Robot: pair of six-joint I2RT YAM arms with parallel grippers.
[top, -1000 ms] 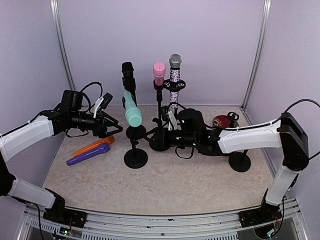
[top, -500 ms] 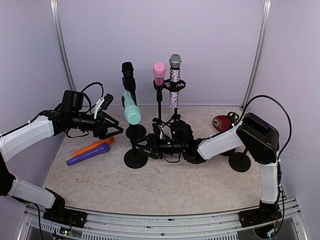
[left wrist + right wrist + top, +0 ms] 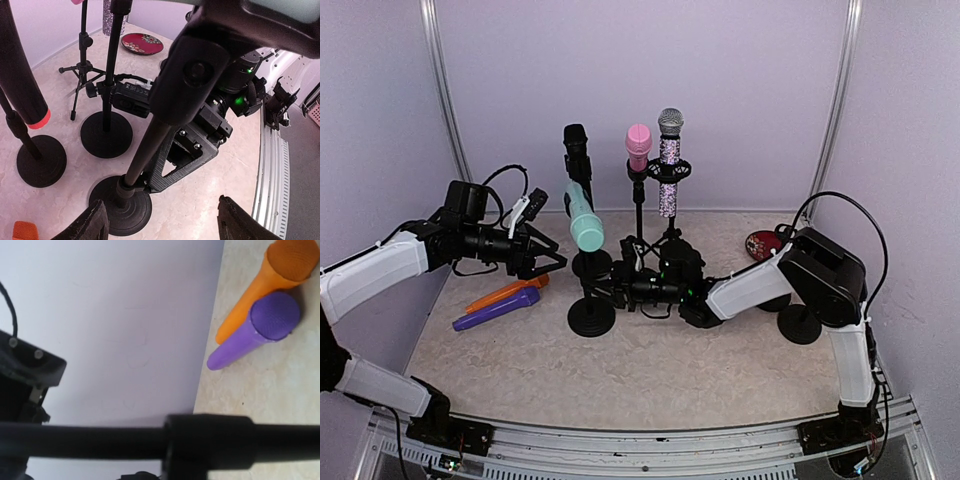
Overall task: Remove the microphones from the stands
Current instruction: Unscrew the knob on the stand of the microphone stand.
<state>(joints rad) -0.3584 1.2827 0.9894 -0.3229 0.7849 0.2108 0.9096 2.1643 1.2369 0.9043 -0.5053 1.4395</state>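
Note:
A teal microphone (image 3: pixel 583 218) sits tilted in the clip of a black stand (image 3: pixel 591 318). My left gripper (image 3: pixel 548 262) is open, level with the stand's lower pole and just left of it, holding nothing. In the left wrist view its gripper (image 3: pixel 165 227) frames the stand base (image 3: pixel 120 210). My right gripper (image 3: pixel 610 293) reaches low to the stand's pole. One of its fingers (image 3: pixel 172 165) lies against the pole near the base, and the other is hidden. In the right wrist view the pole (image 3: pixel 210 442) fills the foreground and hides the jaws.
Behind are stands with a black microphone (image 3: pixel 576 145), a pink one (image 3: pixel 638 145) and a glittery one (image 3: pixel 669 165). A purple microphone (image 3: pixel 497 308) and an orange one (image 3: pixel 505 291) lie at left. A red plate (image 3: pixel 765 243) and a bare stand base (image 3: pixel 800 323) are at right.
My right arm has swung left from the middle stands to the pole of the teal microphone's stand. My left gripper has barely moved and stays open.

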